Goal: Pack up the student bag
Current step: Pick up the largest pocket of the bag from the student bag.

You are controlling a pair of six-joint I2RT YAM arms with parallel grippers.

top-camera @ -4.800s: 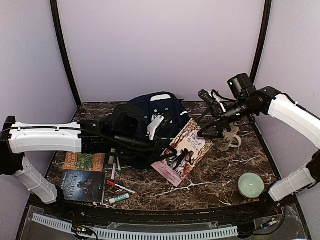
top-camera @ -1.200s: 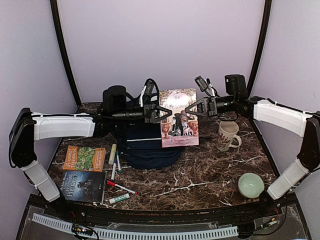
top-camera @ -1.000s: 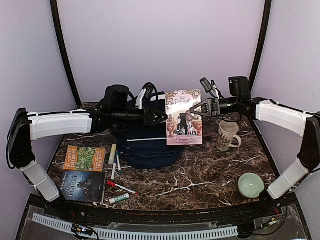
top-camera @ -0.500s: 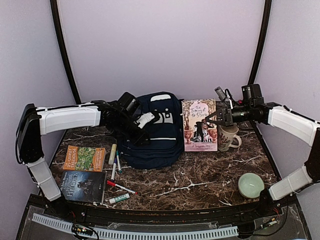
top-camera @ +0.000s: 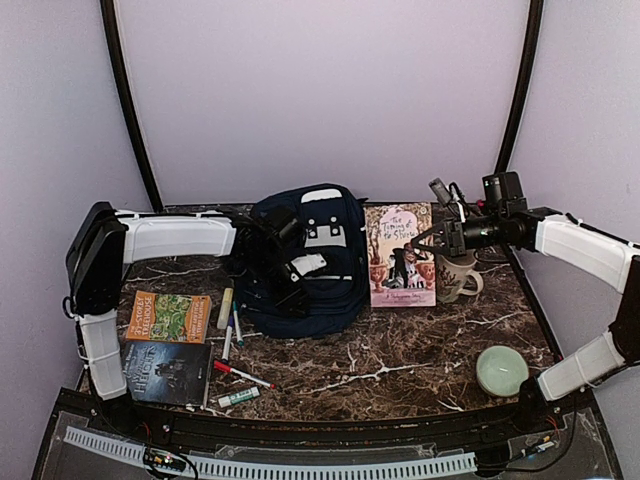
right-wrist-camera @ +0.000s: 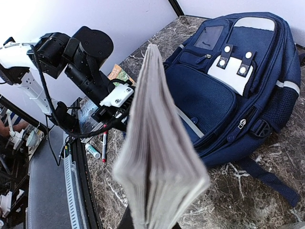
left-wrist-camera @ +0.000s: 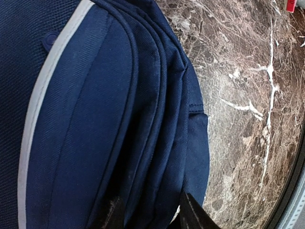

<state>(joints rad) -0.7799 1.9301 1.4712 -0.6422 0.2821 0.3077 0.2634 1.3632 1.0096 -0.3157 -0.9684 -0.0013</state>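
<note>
Top view: student bag seen lying far-centre on marble table. Left gripper lowered onto its front. Paperback held upright just right of bag, clamped by right gripper; mug just beside it.

Left wrist view: frame filled by navy fabric; fingertips parted, bag edge between them, hold cannot be told.

Right wrist view: paperback seen edge-on, pinched at base.

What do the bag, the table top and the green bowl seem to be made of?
Student bag: matte navy woven fabric, probably synthetic; weave and stitched seams show. Table top: brown marble or marble-look laminate, white veins, slight gloss. Bowl: likely glazed ceramic, smooth pale green.
</note>
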